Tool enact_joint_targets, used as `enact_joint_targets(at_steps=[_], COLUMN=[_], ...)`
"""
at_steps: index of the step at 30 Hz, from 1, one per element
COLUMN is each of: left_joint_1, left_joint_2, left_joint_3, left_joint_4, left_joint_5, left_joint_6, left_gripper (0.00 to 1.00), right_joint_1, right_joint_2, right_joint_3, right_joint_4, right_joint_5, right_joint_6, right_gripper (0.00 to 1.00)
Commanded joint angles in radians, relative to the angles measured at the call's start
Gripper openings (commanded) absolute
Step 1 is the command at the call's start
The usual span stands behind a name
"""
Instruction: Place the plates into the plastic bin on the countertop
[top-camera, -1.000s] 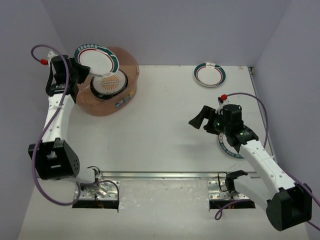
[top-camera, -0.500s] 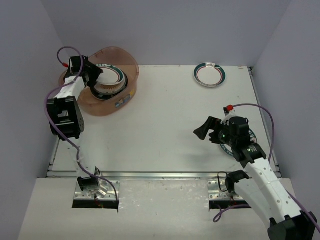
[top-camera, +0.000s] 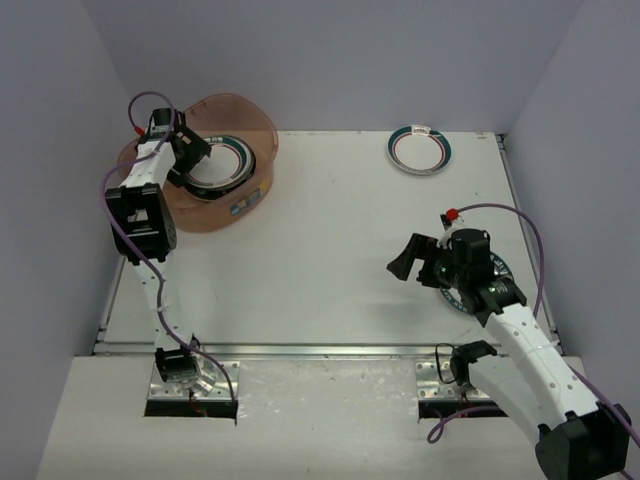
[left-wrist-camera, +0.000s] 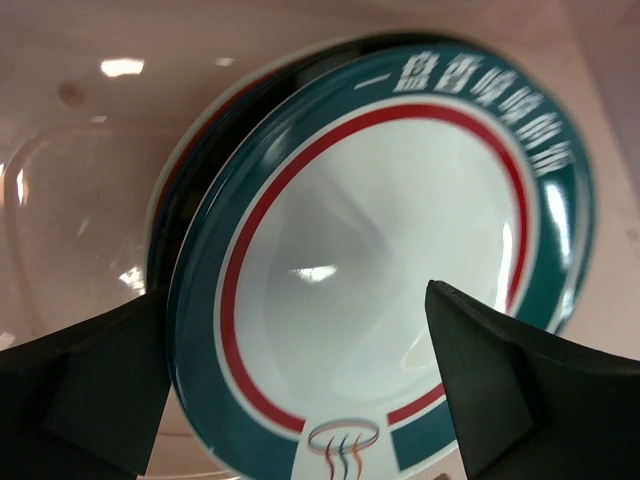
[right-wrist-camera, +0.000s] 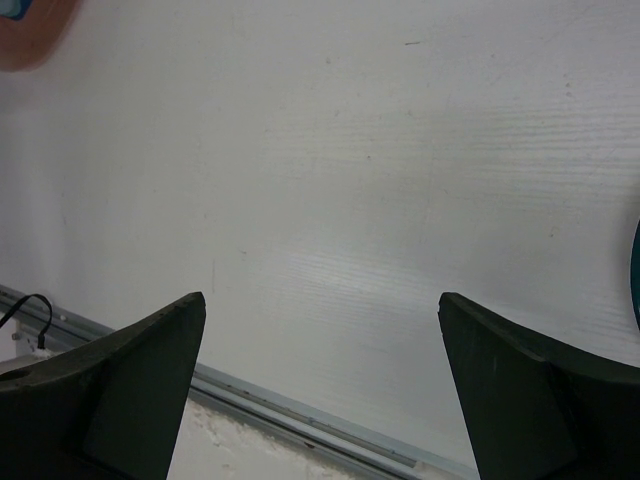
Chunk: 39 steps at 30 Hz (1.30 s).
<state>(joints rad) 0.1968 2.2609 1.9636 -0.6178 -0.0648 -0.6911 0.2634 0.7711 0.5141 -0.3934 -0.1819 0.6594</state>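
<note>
The pinkish plastic bin (top-camera: 238, 204) stands at the back left of the white countertop (top-camera: 320, 250). Inside it a teal-and-red banded plate (top-camera: 228, 158) (left-wrist-camera: 380, 230) lies on top of a stack of plates. My left gripper (top-camera: 186, 156) (left-wrist-camera: 300, 295) hangs open over the plate's near rim, a finger on each side, gripping nothing. Another banded plate (top-camera: 419, 149) lies at the back right. A teal-rimmed plate (top-camera: 457, 298) shows partly under my right arm. Out over bare countertop (right-wrist-camera: 350, 150), my right gripper (top-camera: 408, 255) (right-wrist-camera: 322, 298) is open and empty.
A metal rail (top-camera: 320, 350) (right-wrist-camera: 300, 425) runs along the countertop's front edge. Grey walls close in the left, back and right sides. In the right wrist view a corner of the bin (right-wrist-camera: 25, 30) shows at the top left.
My left gripper came down into the bin with the banded plate, then opened and let it go onto the stack. The right arm drew back a little towards the front.
</note>
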Motion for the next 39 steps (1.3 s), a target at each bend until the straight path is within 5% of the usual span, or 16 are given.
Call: enact_joint_targets(at_steps=[1,13,17,22,25,30,34,39], left_joint_1=[-0.026,-0.042,-0.045,-0.207,-0.284,-0.287,-0.291,-0.292], left_joint_2=[-0.006,-0.2,-0.365,-0.781,-1.032,-1.225,-1.334,-1.402], left_joint_3=[0.053,0.042,-0.075,-0.468,-0.666,-0.876,-0.939,-1.018], left_joint_4=[-0.098,-0.188,-0.181,-0.003,0.099,0.177,0.172,0.074], left_joint_5=[-0.053,-0.211,-0.217,-0.207,-0.153,0.056,0.267,0.233], left_joint_6=[0.051,0.111,0.104,0.118,0.075,0.05,0.129,0.274], left_gripper=[1.0,1.0,1.0,1.0,1.0,1.0,1.0,1.0], right_joint_1=[-0.003,-0.004,-0.011,-0.108,-0.183,-0.245,-0.292,-0.344], right_joint_2=[0.057,0.245,0.356,0.62,0.877,1.162,1.269,1.367], right_joint_3=[0.091,0.161,0.167,0.305,0.482,0.68,0.699,0.693], right_joint_4=[0.015,0.029,0.177,0.253,0.251,0.323,0.501,0.583], right_joint_5=[0.048,0.289,0.362,0.332,0.299,0.277,0.278,0.211], right_joint_6=[-0.014,0.14,0.203,0.258,0.313,0.357,0.351,0.467], right_gripper=[0.99,0.99,0.99,0.99,0.99,0.98,0.96,0.95])
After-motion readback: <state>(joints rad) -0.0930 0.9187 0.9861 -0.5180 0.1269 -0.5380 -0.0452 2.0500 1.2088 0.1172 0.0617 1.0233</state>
